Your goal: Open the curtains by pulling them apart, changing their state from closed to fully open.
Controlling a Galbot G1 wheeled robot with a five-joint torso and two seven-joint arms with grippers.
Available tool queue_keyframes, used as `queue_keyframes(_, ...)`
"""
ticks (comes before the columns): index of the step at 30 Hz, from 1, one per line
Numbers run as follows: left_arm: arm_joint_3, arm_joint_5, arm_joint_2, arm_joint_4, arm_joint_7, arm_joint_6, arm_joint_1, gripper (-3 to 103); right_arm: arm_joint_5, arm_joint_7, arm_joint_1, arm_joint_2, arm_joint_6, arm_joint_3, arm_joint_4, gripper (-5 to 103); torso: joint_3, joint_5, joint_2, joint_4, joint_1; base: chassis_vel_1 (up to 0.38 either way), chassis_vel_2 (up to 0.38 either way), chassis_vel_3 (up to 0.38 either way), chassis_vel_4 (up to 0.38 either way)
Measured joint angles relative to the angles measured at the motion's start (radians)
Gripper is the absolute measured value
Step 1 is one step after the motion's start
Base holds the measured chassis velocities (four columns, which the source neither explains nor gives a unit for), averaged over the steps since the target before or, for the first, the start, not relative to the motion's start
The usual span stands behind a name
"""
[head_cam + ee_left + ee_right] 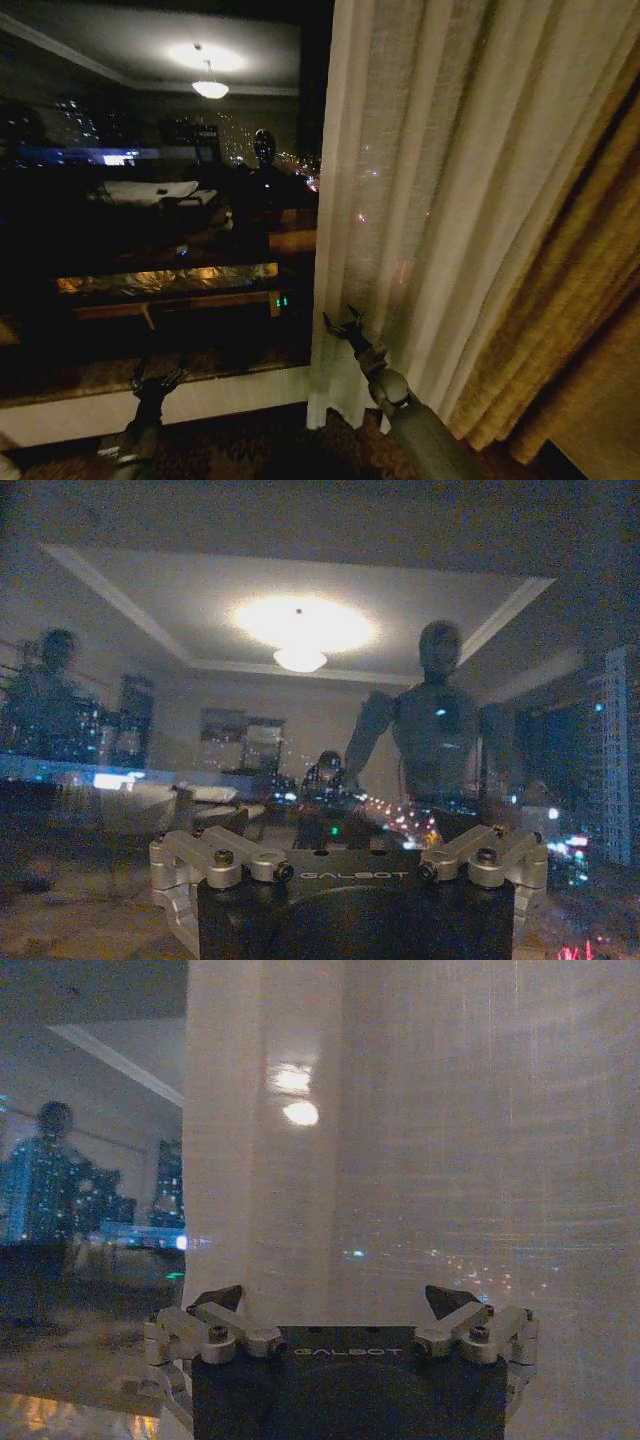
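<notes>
We see the sheer cream curtain drawn to the right side of the dark window, its free left edge hanging down to the white sill wall, with the golden drape just beside it further right. Our right gripper sits at that free edge, low down — its fingers spread wide, the sheer fabric right before them in the right wrist view, nothing clamped. Our left gripper hangs low before the bare glass, likewise spread open and empty.
</notes>
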Motion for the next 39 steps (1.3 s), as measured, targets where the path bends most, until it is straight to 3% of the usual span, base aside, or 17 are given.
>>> queue_keyframes(13, 0.0, 0.0, 0.0, 0.0, 0.0, 0.0, 0.0, 100, -0.101, 0.101, 0.009, 0.01, -0.021, -0.011, -0.005, 103, 0.0, -0.0003, 0.0, 0.0, -0.001, -0.106, 0.081, 0.093, -0.094)
queue_keyframes(16, 0.0, 0.0, 0.0, 0.0, 0.0, 0.0, 0.0, 100, -0.098, 0.113, 0.009, 0.017, -0.018, -0.006, -0.012, 94, -0.001, -0.0002, 0.001, 0.0, -0.001, 0.032, -0.041, -0.056, 0.036)
queue_keyframes(19, 0.0, 0.0, 0.0, 0.0, 0.0, 0.0, 0.0, 100, -0.093, 0.119, 0.008, 0.018, -0.014, -0.001, -0.014, 79, 0.0, -0.0002, 0.001, -0.0001, -0.001, 0.02, -0.016, -0.036, 0.021)
queue_keyframes(22, 0.0, 0.0, 0.0, 0.0, 0.0, 0.0, 0.0, 100, -0.091, 0.121, 0.007, 0.018, -0.013, 0.0, -0.014, 73, 0.0, -0.0002, 0.0, 0.0, 0.0, 0.0, 0.0, 0.0, 0.0)
queue_keyframes(25, 0.0, 0.0, 0.0, 0.0, 0.0, 0.0, 0.0, 100, -0.091, 0.121, 0.003, 0.018, -0.013, 0.001, -0.013, 57, 0.0, -0.0001, 0.0, -0.0002, 0.001, 0.0, 0.0, 0.0, 0.0)
queue_keyframes(27, 0.0, 0.0, 0.0, 0.0, 0.0, 0.0, 0.0, 100, -0.091, 0.121, 0.0, 0.018, -0.013, 0.001, -0.013, 57, 0.0, -0.0002, 0.0, -0.0002, 0.001, 0.0, 0.0, 0.0, 0.0)
queue_keyframes(28, 0.0, 0.0, 0.0, 0.0, 0.0, 0.0, 0.0, 100, -0.094, 0.121, -0.002, 0.019, -0.013, 0.001, -0.013, 46, 0.0, -0.0001, 0.0, -0.0001, 0.001, 0.0, 0.0, 0.0, 0.0)
queue_keyframes(34, 0.0, 0.0, 0.0, 0.0, 0.0, 0.0, 0.0, 100, -0.083, 0.105, -0.011, 0.02, 0.0, 0.003, -0.011, 29, 0.0, -0.0002, 0.0, -0.0001, 0.0, 0.0, 0.0, 0.0, 0.0)
queue_keyframes(37, 0.0, 0.0, 0.0, 0.0, 0.0, 0.0, 0.0, 100, -0.068, 0.087, -0.015, 0.022, 0.013, 0.01, -0.009, 13, 0.0, -0.0002, 0.0, -0.0001, 0.0, 0.0, 0.0, 0.0, 0.0)
queue_keyframes(39, 0.0, 0.0, 0.0, 0.0, 0.0, 0.0, 0.0, 100, -0.066, 0.085, -0.016, 0.022, 0.015, 0.011, -0.009, 13, 0.0, -0.0002, 0.0, -0.0001, 0.0, 0.0, 0.0, 0.0, 0.0)
